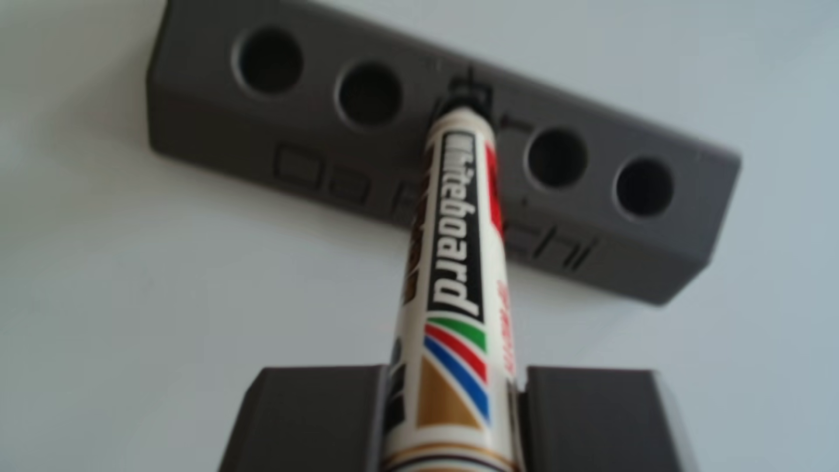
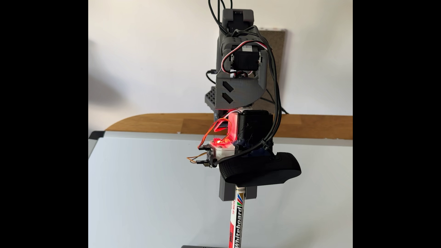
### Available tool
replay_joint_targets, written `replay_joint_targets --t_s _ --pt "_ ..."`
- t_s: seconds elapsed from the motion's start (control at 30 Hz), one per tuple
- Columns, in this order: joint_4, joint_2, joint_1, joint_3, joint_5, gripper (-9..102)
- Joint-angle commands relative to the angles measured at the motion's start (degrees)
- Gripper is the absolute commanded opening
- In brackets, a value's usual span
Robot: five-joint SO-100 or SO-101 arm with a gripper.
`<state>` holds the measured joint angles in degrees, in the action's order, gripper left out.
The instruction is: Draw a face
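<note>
I count one marker point(image 1: 458, 272) clamped in my gripper point(image 1: 454, 408) at 6 o'clock — tip in the middle of one grey holder point(image 1: 227, 122), four empty holes point(image 1: 271, 61) — on one whiteboard point(image 2: 148, 190).

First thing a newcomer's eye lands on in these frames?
The whiteboard marker, clamped in the grey gripper and pointing its tip into the middle slot of a grey holder with round holes. In the fixed view, a red glowing board on the wrist, above the bare whiteboard.
</note>
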<state>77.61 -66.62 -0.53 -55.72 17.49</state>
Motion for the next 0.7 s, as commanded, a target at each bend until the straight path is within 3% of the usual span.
replay_joint_targets --t_s 0.0,0.17,0.67 --pt "-1.58 -6.06 0.62 3.69 -0.35 5" --pt "-1.93 -6.24 0.62 3.69 0.0 -1" --pt "-1.49 -8.26 0.26 3.69 -0.35 -1"
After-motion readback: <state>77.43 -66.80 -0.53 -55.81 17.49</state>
